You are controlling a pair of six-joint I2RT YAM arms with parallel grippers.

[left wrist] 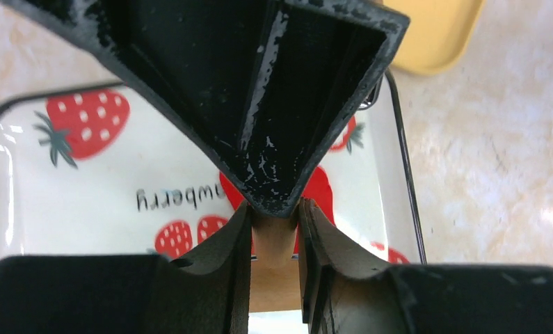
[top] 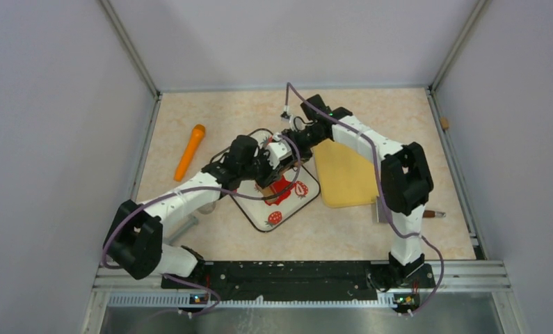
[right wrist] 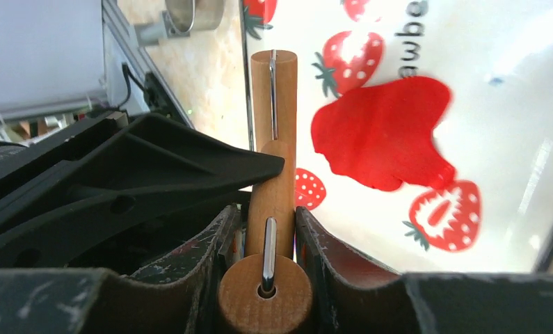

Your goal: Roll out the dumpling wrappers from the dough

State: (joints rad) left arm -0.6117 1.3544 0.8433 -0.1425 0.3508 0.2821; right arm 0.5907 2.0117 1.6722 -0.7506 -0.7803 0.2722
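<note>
The dough (right wrist: 381,132) is a flattened, ragged red blob lying on a white strawberry-print tray (right wrist: 510,174). Beside it is a wooden rolling pin (right wrist: 273,90) with a metal frame. My right gripper (right wrist: 268,212) is shut on the handle at one end. My left gripper (left wrist: 275,209) is shut on the wooden handle (left wrist: 273,240) at the other end, with the dough (left wrist: 323,191) just beyond its fingertips. In the top view both grippers, left (top: 270,163) and right (top: 287,136), meet over the tray (top: 259,219). No dumpling wrappers are in view.
A yellow board (top: 343,177) lies right of the tray. An orange carrot-shaped piece (top: 190,151) lies at the left. A metal ring cutter (right wrist: 193,14) sits off the tray's near-left side. A brown-handled tool (top: 433,214) lies at the right.
</note>
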